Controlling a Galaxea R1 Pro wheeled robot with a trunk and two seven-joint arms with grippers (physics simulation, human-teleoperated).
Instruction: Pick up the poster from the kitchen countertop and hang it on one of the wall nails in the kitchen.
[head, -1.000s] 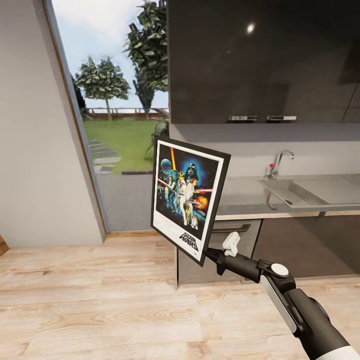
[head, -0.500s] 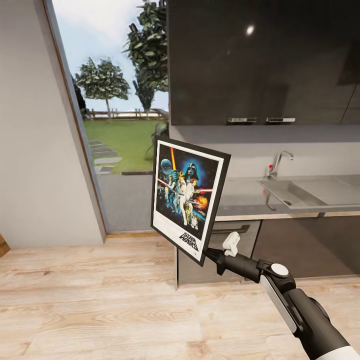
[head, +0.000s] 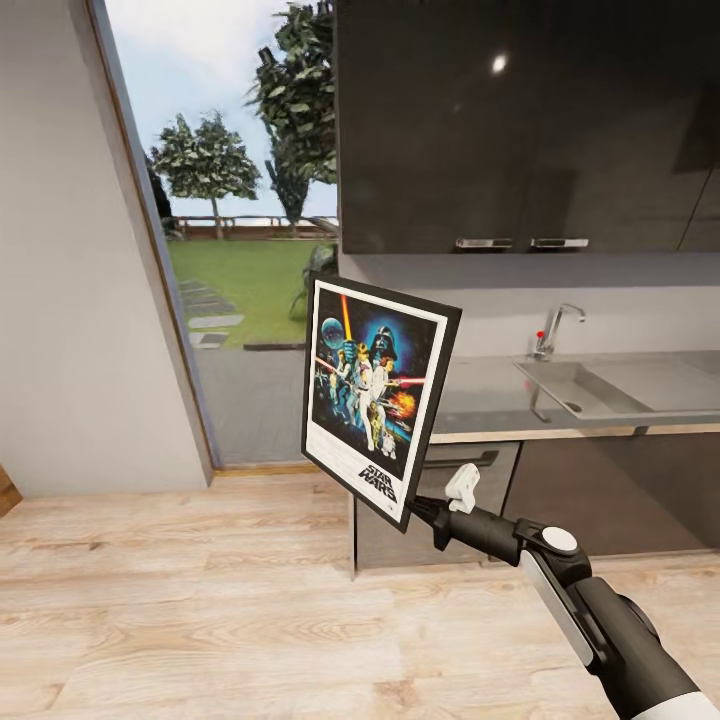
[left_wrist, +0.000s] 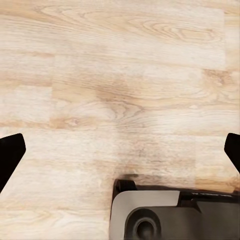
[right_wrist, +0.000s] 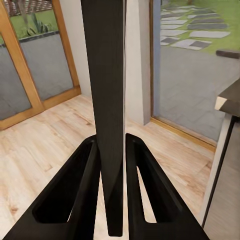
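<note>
we had the poster (head: 378, 398) lifted clear of the worktop (head: 600, 385), its lower edge pinched between our right gripper (head: 418, 508) fingers (right_wrist: 80, 190), left gripper (left_wrist: 120, 155) fingers spread idle; hanging remained.

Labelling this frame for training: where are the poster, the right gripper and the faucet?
poster (head: 372, 385): head view, printed art.
right gripper (right_wrist: 112, 165): right wrist view, between its fingertips.
faucet (head: 553, 327): head view, chrome neck.

Black-framed space-film poster (head: 378, 396), tilted, aloft beside the grey metal kitchen countertop (head: 500, 395), pinched at its lower corner.
</note>
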